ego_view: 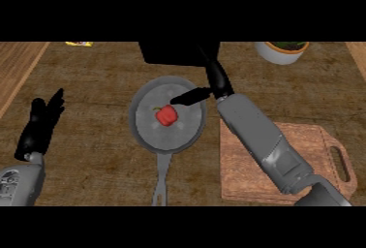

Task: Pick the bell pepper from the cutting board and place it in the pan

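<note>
A small red bell pepper [166,115] lies inside the grey pan [146,127], near its middle. My right hand [214,83] hovers over the pan's far right rim, fingers straight, thumb pointing toward the pepper without touching it; it holds nothing. Its grey forearm crosses the wooden cutting board [247,179] at the right, which carries nothing I can see. My left hand [41,123] rests open at the left edge, fingers up.
The pan's handle [161,181] points toward me. A dark box [172,52] sits behind the pan. A white pot with greenery [281,51] stands at the back right, and a yellow item [79,43] at the back left.
</note>
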